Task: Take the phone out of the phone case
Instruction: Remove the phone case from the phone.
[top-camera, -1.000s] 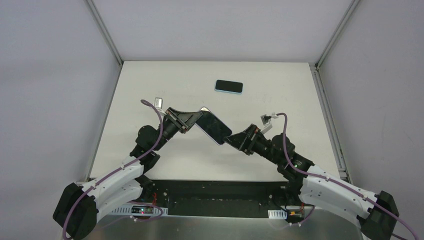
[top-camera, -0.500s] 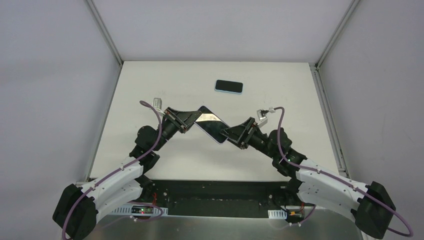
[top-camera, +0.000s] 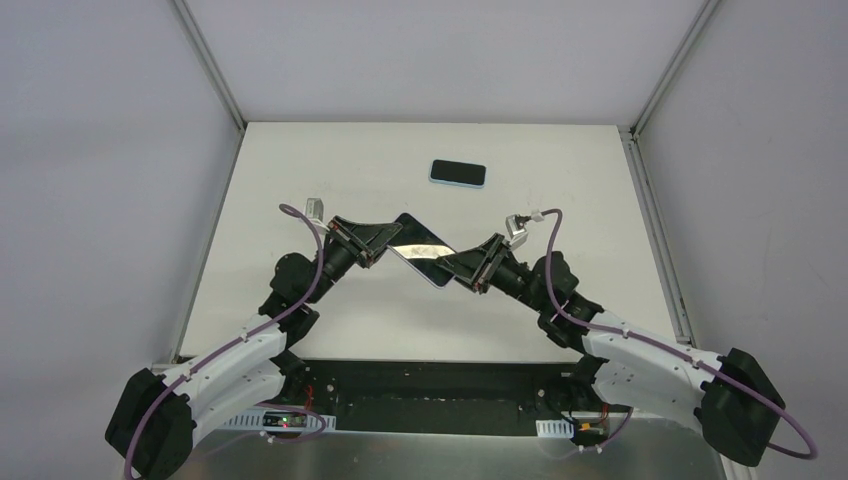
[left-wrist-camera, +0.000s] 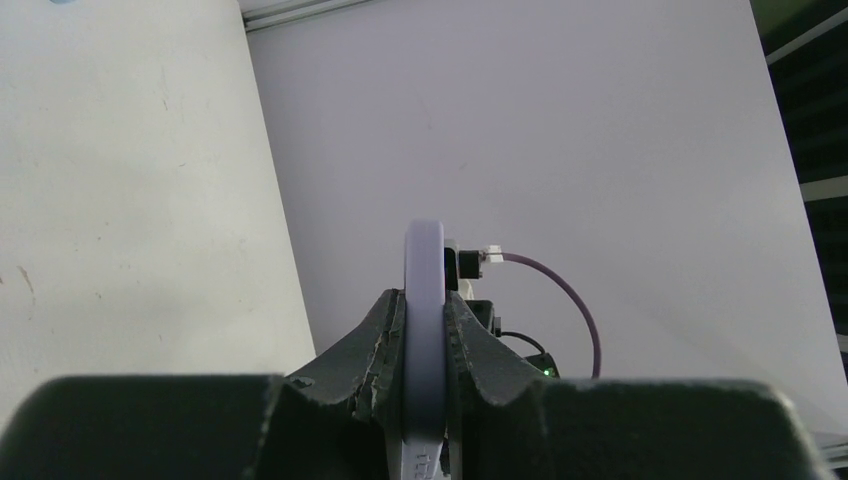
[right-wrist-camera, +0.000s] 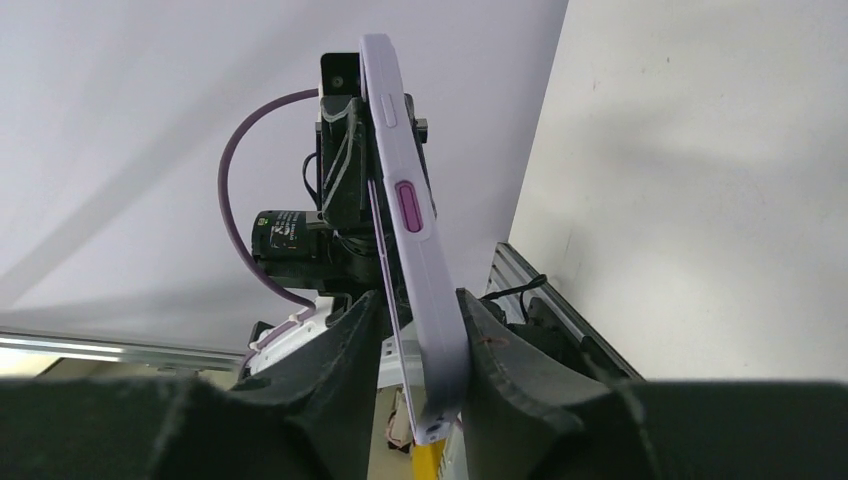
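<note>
Top external: the phone case (top-camera: 421, 249), lilac rim, with the phone (top-camera: 424, 244) seated in it, dark glossy screen facing up. It is held in the air above the table (top-camera: 300, 170) between the two arms. The left gripper (top-camera: 391, 239) is clamped on the case's far-left end and the right gripper (top-camera: 453, 266) is still closing on the near-right end. A second handset (top-camera: 458, 173) with a light blue rim lies flat on the table further back, well apart and untouched. Left wrist: the case (left-wrist-camera: 424, 260) is seen edge-on and upright, and the left gripper (left-wrist-camera: 424, 312) has both fingers (left-wrist-camera: 380, 335) pressed against its faces with no gap, so it is closed on the case. Right wrist: the right gripper (right-wrist-camera: 417, 302) is still closing on the lower end of the case (right-wrist-camera: 395, 150), its fingers (right-wrist-camera: 492, 345) are not yet flat on both faces, and the magenta side button (right-wrist-camera: 408, 206) is visible. A thin dark line along the left face looks like the phone's front, though I can't tell whether any corner has lifted. Step in hand, as I judge it: forming a two-handed hold, with separation not yet started. Only the left grip pinches case and phone together, so a straight pull would not part them. The next move likely calls for one gripper to regrip on the case lip only, or to flex a corner back, while the other steadies the phone. Slip risk is high on the glossy screen.
</note>
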